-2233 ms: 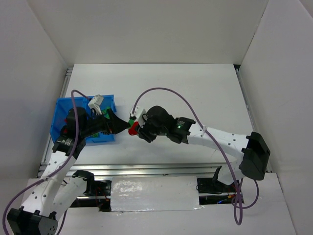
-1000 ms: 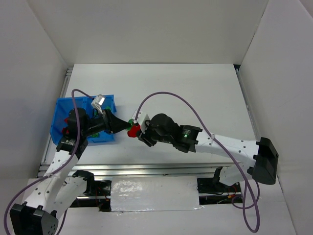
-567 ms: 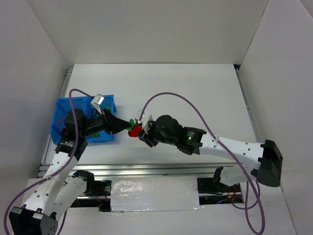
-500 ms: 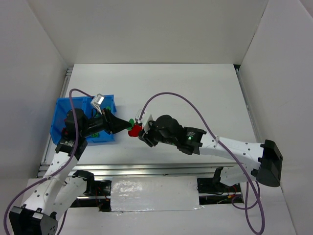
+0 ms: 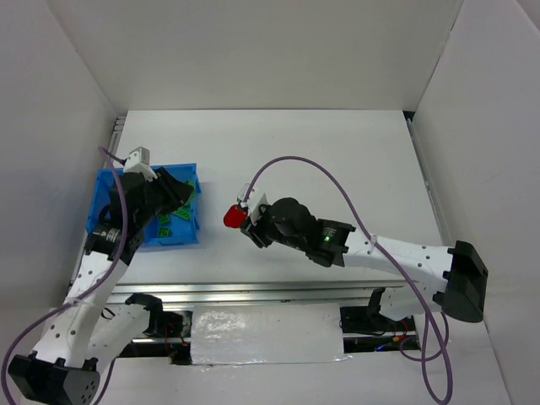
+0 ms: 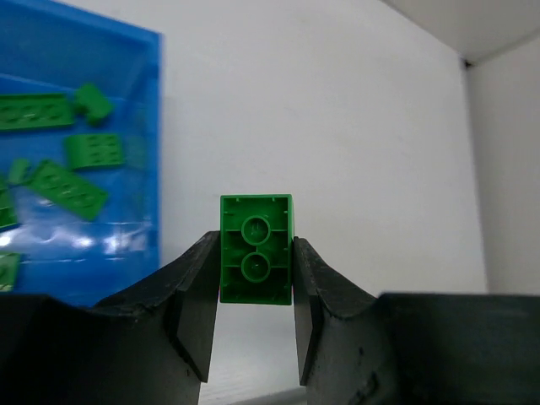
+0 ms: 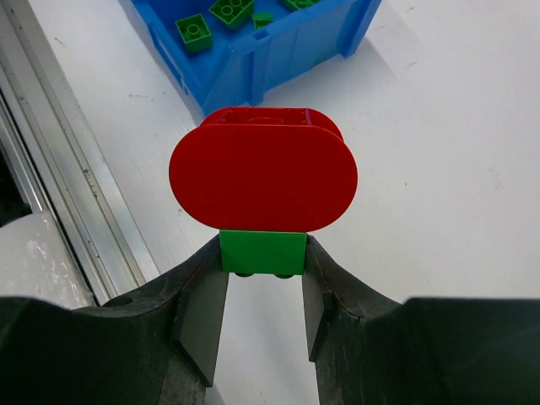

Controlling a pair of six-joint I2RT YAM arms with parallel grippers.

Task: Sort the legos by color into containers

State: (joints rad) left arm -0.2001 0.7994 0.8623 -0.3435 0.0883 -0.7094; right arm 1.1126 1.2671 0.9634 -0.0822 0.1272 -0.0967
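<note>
Half a second ago both hands met at one joined red-and-green piece just right of the bin; now the left hand (image 5: 166, 192) has drawn back to the left and hangs over the blue bin (image 5: 180, 239), and the piece has split in two.

Seen from its wrist camera, the left hand (image 6: 254, 246) is closed to a narrow gap, pinching a green brick (image 6: 256, 250) by its two long sides. The brick stands upright between the fingertips, two round marks facing the camera.

The right hand (image 7: 262, 255) is likewise nearly closed, its fingers (image 7: 202, 291) clamped on a small green block (image 7: 262, 251). A red oval plate (image 7: 263, 181) sits joined on top of that block, just beyond the fingertips. In the top view this red plate (image 5: 232, 217) hangs above the white counter (image 5: 337, 160), near the bin's right wall but apart from it.

Loose green legos (image 6: 84, 152) lie in the right part of the bin.
</note>
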